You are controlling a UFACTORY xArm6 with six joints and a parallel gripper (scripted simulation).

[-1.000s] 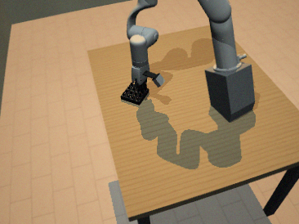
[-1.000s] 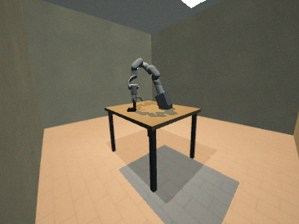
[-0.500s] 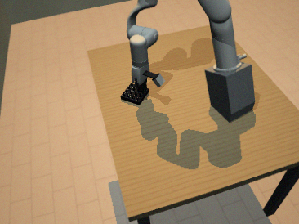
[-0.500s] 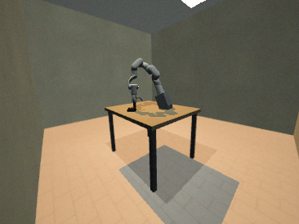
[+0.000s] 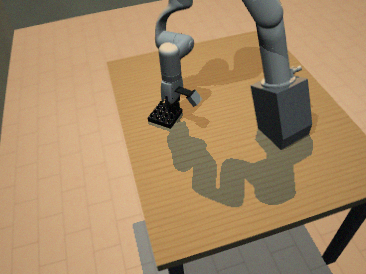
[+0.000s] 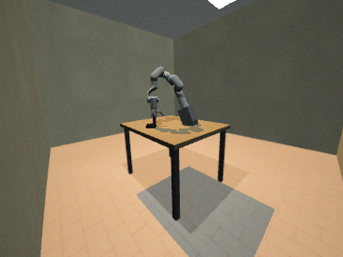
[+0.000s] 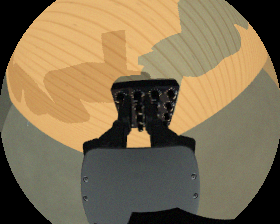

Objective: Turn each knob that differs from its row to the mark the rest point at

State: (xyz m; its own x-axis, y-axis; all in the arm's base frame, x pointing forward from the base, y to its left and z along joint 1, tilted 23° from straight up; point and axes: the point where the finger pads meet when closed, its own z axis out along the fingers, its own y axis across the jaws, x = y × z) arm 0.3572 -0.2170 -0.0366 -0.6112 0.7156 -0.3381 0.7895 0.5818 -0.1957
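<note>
Gripper is over the box, left of centre up top, 2 fingers part-open, can't tell if they're gripping

Desk top: wood-like, striped grain, matt, seen out to the corners. Knob box near one desk edge: dark, plastic-like. Arm: smooth grey, soft sheen noted; metal or plastic cannot be told. Gripper: grey housing is seen as smooth, matt.
</note>
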